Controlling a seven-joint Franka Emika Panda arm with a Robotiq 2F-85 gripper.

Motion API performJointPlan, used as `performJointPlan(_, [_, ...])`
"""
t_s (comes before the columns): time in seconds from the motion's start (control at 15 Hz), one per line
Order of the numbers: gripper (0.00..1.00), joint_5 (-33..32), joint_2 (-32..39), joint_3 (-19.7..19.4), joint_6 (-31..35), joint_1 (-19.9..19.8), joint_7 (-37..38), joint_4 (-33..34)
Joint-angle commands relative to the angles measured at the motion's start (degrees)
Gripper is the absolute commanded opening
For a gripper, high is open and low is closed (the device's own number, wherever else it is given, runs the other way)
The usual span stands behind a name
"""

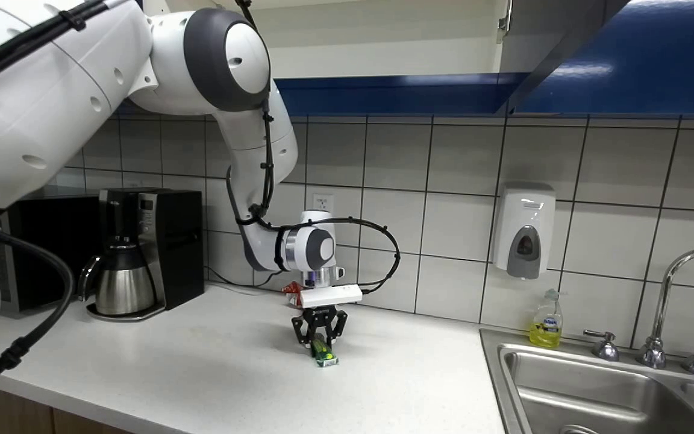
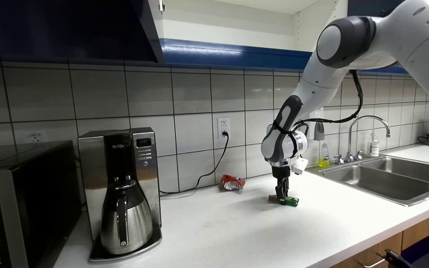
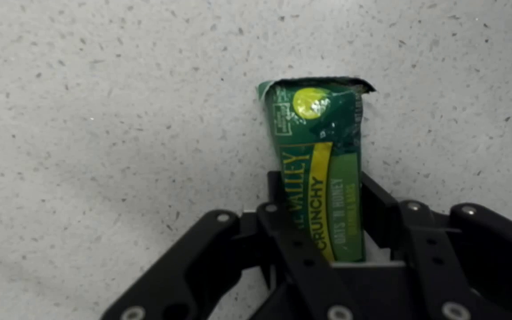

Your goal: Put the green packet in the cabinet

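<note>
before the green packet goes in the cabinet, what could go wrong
The glossy green packet might slip from the hand. On the way up, it could catch on the blue lower edge of the cabinet. The black cable loop standing out from the arm might snag there too.

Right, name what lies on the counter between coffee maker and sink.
Both exterior views show the green granola bar packet, the end effector around it, and, nearer the wall, a crumpled red wrapper and a black power cord.
</note>
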Motion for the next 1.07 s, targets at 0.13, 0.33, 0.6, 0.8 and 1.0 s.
performJointPlan(0.13, [0.16, 0.14, -1.88, 1.12, -0.61, -1.53, -0.48, -0.22])
performJointPlan(0.33, [0.16, 0.03, -3.79, 0.99, -0.17, -1.54, -0.36, -1.49])
performJointPlan(0.6, [0.16, -0.06, -6.29, 0.77, 0.47, -1.47, -0.16, -3.34])
performJointPlan(0.8, [0.16, 0.0, -8.1, 0.67, 0.79, -1.4, -0.03, -5.0])
performJointPlan(1.0, [0.16, 2.14, -10.39, 0.93, 0.46, -1.54, 2.14, -7.15])
